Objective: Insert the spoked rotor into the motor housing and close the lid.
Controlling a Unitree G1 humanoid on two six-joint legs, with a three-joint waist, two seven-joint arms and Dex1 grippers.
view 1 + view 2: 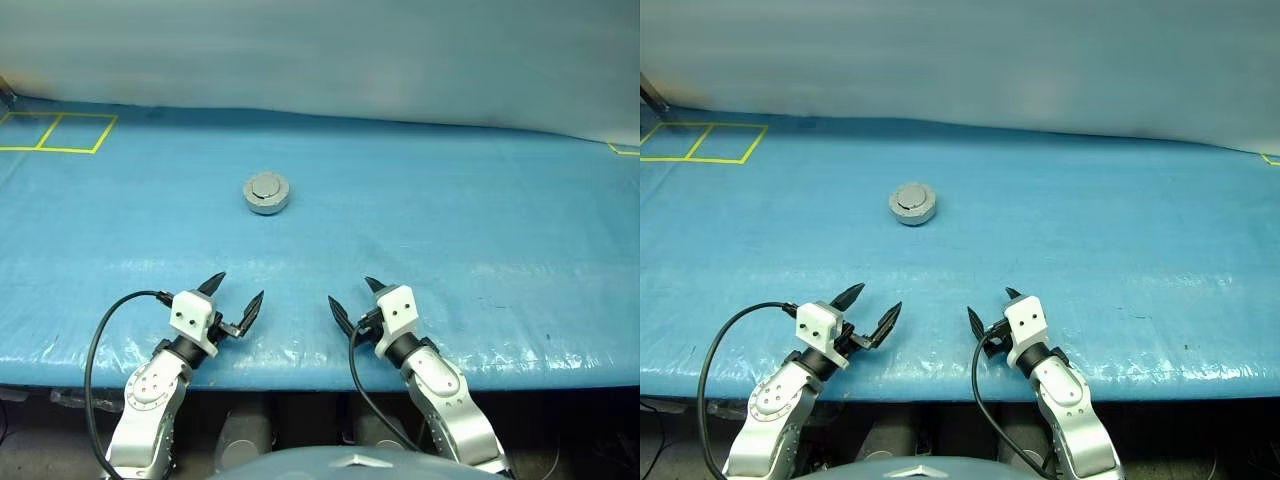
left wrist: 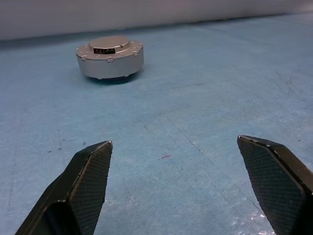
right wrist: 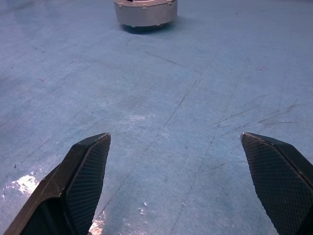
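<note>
The motor housing (image 1: 267, 193), a squat round grey metal case, stands on the blue table left of centre. Its lid (image 1: 267, 186) lies flat and closed on top, with the raised round centre facing up. The spoked rotor is out of view. My left gripper (image 1: 240, 287) hovers open and empty near the table's front edge, well short of the housing (image 2: 110, 58). My right gripper (image 1: 351, 291) is beside it, also open and empty, and points toward the housing (image 3: 145, 12) from farther right.
A blue sheet covers the table (image 1: 450, 220), which runs to a pale wall at the back. Yellow tape squares (image 1: 60, 132) mark the far left corner and a yellow mark (image 1: 625, 150) the far right. The table's front edge (image 1: 320, 375) runs just under both grippers.
</note>
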